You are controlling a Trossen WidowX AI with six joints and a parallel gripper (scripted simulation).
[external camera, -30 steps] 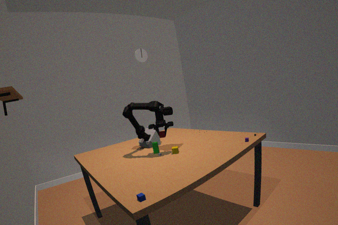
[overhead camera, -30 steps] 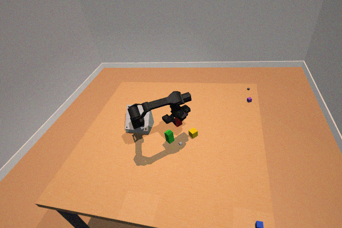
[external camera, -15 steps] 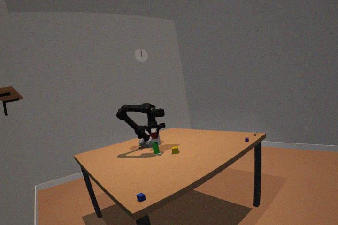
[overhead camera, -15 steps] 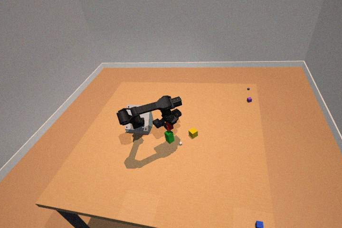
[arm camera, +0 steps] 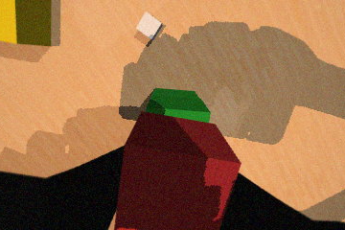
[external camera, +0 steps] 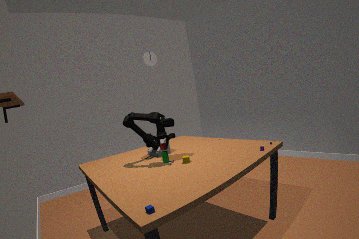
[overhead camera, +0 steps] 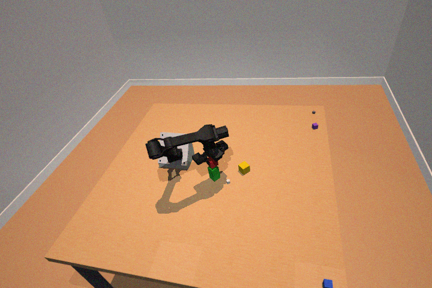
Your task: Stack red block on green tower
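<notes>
From the top view, the black arm reaches out from its grey base plate and bends down over the green tower point(overhead camera: 214, 173), a matte, upright box shape taller than it is wide. The tool point(overhead camera: 212, 159) is closed on the red block point(overhead camera: 212, 162), which sits directly over the tower; whether the two touch cannot be told here. A yellow cube point(overhead camera: 243, 167) stands near to the right, a tiny white cube point(overhead camera: 228, 181) just beside the tower, and a purple cube point(overhead camera: 314, 126) and a small dark speck lie well apart near the far edge of the bench point(overhead camera: 257, 220). A blue cube point(overhead camera: 327, 283) sits at the near corner.

In the exterior view, the red block point(external camera: 163, 146) hangs in the tool point(external camera: 163, 142) above the green tower point(external camera: 165, 157), with a slight gap showing between them. The bench point(external camera: 185, 185) is a flat, wood-toned slab on dark legs.

At the wrist, the red block point(arm camera: 175, 174), smooth and flat-faced, fills the lower centre and hides most of the green tower point(arm camera: 180, 105), whose top pokes out just beyond it.
</notes>
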